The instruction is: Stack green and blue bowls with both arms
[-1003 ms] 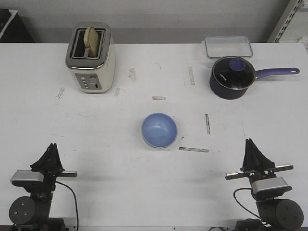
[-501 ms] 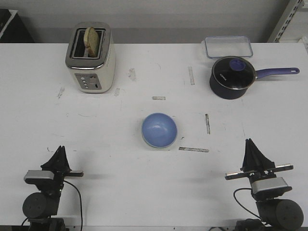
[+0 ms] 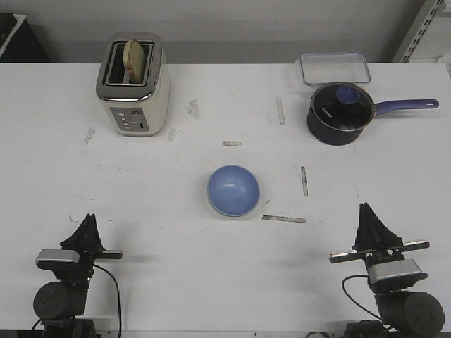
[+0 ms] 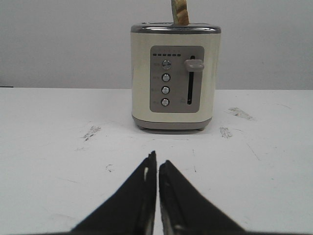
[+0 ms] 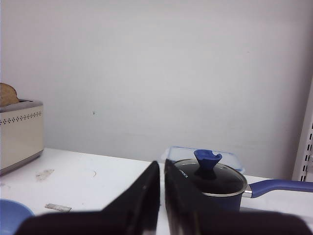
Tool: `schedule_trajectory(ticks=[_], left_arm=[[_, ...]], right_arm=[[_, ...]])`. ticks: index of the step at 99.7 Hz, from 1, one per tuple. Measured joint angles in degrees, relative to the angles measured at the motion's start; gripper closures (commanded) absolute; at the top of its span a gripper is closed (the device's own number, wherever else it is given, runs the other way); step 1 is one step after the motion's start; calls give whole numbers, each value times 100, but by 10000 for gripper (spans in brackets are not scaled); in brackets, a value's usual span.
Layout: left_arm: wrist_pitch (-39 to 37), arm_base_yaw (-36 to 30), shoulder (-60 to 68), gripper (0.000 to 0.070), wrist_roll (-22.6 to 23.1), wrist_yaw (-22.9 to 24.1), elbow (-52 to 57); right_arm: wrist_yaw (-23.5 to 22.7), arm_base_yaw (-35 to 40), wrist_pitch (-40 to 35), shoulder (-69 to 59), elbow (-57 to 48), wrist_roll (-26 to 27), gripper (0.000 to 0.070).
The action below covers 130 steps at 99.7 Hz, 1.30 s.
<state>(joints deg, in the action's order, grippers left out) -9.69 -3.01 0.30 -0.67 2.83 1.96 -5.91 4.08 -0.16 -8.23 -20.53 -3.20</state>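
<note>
The periwinkle blue bowl (image 3: 233,189) sits at the middle of the white table. A thin pale green rim (image 3: 227,215) shows along its near edge, so the green bowl seems to lie under it. An edge of the blue bowl (image 5: 10,215) also shows in the right wrist view. My left gripper (image 3: 87,224) rests shut and empty at the near left, pointing at the toaster. My right gripper (image 3: 367,215) rests shut and empty at the near right. Both are well apart from the bowls. The jaws show closed in the left wrist view (image 4: 157,159) and the right wrist view (image 5: 162,164).
A cream toaster (image 3: 132,84) with bread stands at the far left. It also shows in the left wrist view (image 4: 175,76). A dark navy saucepan (image 3: 340,113) with lid and long handle stands at the far right. A clear lidded container (image 3: 334,68) lies behind it.
My left arm shifted right and a little nearer the front edge, then stopped. The bowls and the right arm have not moved.
</note>
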Motion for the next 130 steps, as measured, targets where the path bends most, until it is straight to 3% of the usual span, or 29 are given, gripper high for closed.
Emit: schedule_trajectory(ticks=[37, 70, 130], left_arm=[[0, -2, 0, 699, 0, 0, 0], [0, 0, 0, 699, 0, 0, 0], [-2, -2, 0, 699, 0, -2, 0]], right_arm=[[2, 0, 0, 0, 0, 0, 695], [417, -2, -127, 0, 63, 0, 695], [442, -256, 74, 811, 1670, 24, 695]])
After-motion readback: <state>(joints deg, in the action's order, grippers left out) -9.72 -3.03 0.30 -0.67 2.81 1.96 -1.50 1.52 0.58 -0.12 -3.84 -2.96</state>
